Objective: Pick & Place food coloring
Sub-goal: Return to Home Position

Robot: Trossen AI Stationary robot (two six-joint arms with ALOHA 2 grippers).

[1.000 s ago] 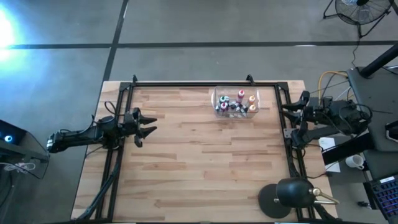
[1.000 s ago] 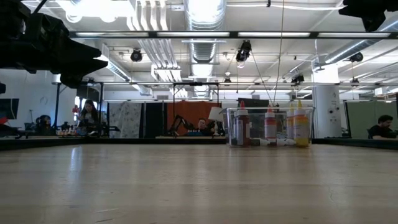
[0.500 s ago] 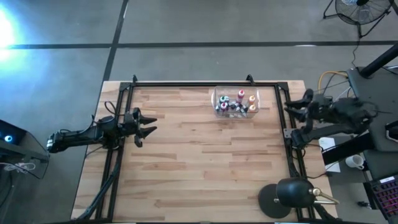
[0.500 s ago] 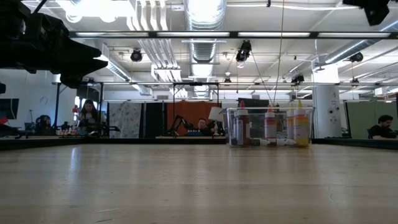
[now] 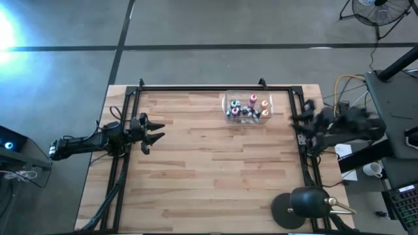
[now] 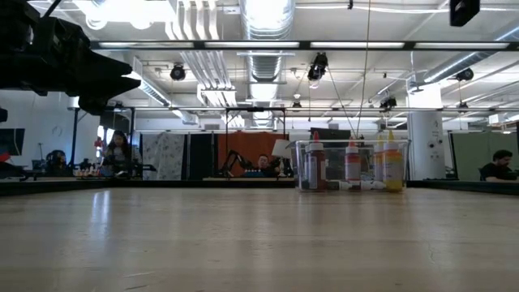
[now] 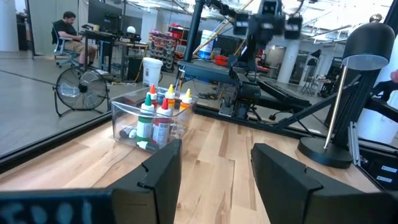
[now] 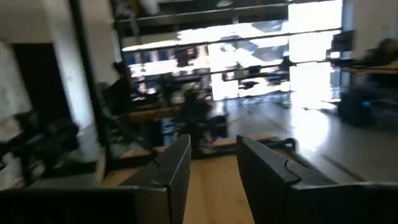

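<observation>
Looks basically done to me. All the food coloring bottles [image 5: 249,106] I can spot are sitting in the clear box [image 5: 226,98], near the tips of the right gripper [image 5: 295,120] and well across the table [image 5: 196,176] from the left gripper [image 5: 159,130]. Both grippers have their fingers spread with nothing between them. No loose bottles on the wood, so I'd guess only parking the arms is left.
</observation>
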